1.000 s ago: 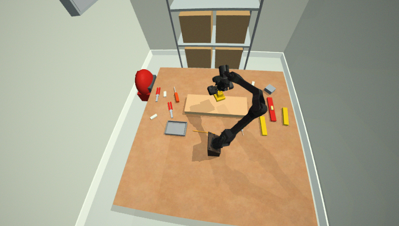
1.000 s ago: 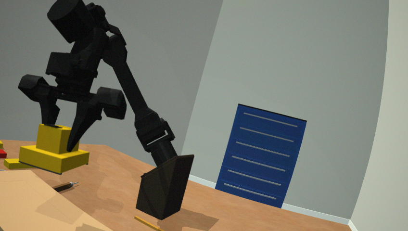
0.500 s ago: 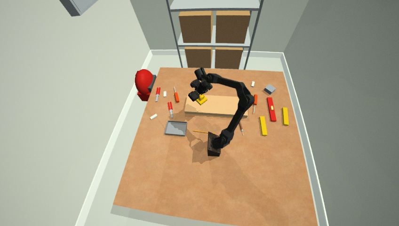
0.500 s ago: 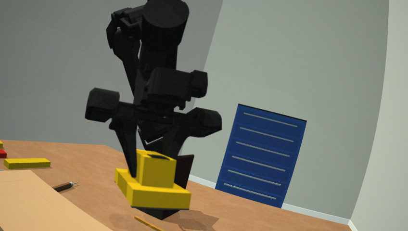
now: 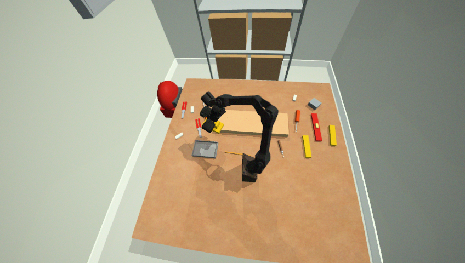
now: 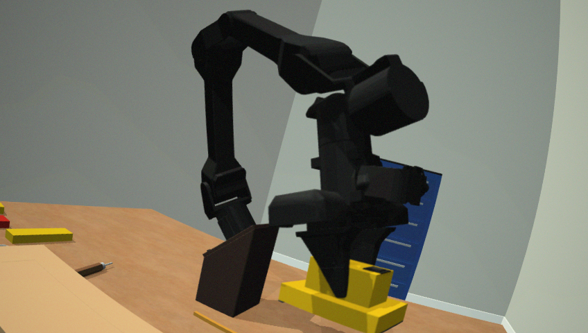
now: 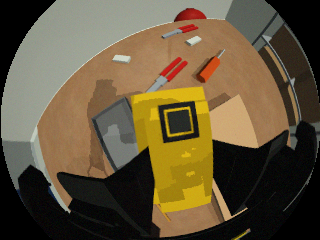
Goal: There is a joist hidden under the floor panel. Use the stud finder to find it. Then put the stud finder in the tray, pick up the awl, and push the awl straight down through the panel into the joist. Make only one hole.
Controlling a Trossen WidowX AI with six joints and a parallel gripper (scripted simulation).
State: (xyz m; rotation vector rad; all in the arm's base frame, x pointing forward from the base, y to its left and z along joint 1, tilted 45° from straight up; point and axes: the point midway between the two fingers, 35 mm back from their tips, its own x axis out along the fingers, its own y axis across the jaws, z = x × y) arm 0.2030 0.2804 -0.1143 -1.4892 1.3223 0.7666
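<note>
Grey walls and a shelf rack (image 5: pixel 295 39) holding brown boxes stand past the far side of the floor panel (image 5: pixel 241 122) (image 6: pixel 41 297) (image 7: pixel 235 125), which lies flat on the counter (image 5: pixel 248 215) (image 6: pixel 136 243) (image 7: pixel 70 115). The black arm (image 5: pixel 266 133) (image 6: pixel 219 115) rises from its base on the panel's near side and arches over it. Its fingers (image 6: pixel 335 261) are clenched on the yellow stud finder (image 5: pixel 217 126) (image 6: pixel 350 305) (image 7: pixel 175 150), one on either side of its raised body. The finder is held at the panel's left end, its broad foot downward; whether it touches the panel can't be made out.

The grey tray (image 5: pixel 205 149) (image 7: pixel 116 132) sits near the panel's left end, toward the arm's base side, with no stud finder in it. Nearer the panel's right end, on that same side, lies the brown-handled awl (image 5: pixel 279 146) (image 6: pixel 91 269), out of the fingers' grasp. A thin yellow-orange pencil (image 5: pixel 232 153) (image 6: pixel 212 321) lies between panel and base. Off the panel's right end are a red level (image 5: pixel 316 130) and an orange screwdriver (image 5: pixel 297 116); past its left end lie two red-handled pliers.
</note>
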